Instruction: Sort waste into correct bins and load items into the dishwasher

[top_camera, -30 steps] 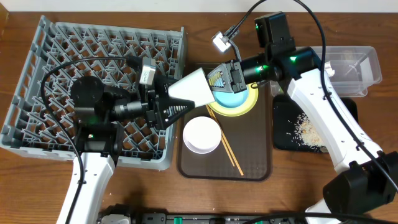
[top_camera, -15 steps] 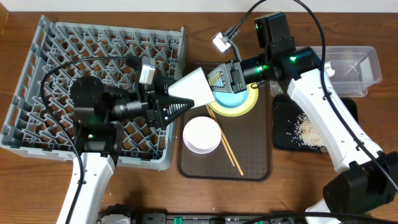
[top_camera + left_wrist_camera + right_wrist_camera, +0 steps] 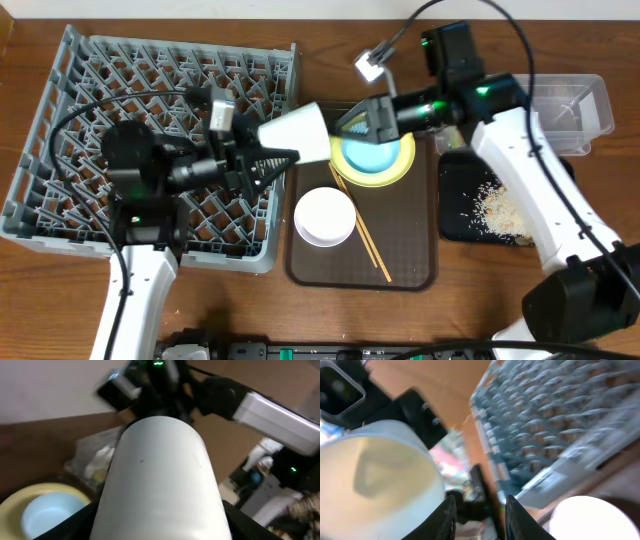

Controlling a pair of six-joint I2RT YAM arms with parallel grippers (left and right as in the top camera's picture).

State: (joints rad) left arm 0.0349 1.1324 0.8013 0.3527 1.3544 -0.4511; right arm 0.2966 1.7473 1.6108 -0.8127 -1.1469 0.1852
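A white cup (image 3: 297, 135) lies sideways in the air between the dishwasher rack (image 3: 60, 100) and the brown tray, with my left gripper (image 3: 283, 148) shut on it. In the left wrist view the cup (image 3: 160, 470) fills the frame between both fingers. My right gripper (image 3: 362, 118) stands open just right of the cup's rim, nothing between its jaws; its own view shows the cup (image 3: 380, 480) at the left. The light-blue bowl (image 3: 372, 158) sits in the yellow plate (image 3: 403, 172). The pinkish-white bowl (image 3: 324, 217) and the chopsticks (image 3: 365, 240) lie on the tray.
The dark brown serving tray (image 3: 415, 260) holds the dishes. To its right, the black tray (image 3: 455, 215) carries rice crumbs (image 3: 500, 208). The clear tub (image 3: 590, 100) stands at the back right. The right wrist view shows the rack (image 3: 560, 420).
My right gripper has opened and drawn back to the right, off the cup. The left gripper, still holding the cup, has shifted slightly left and toward the rack.
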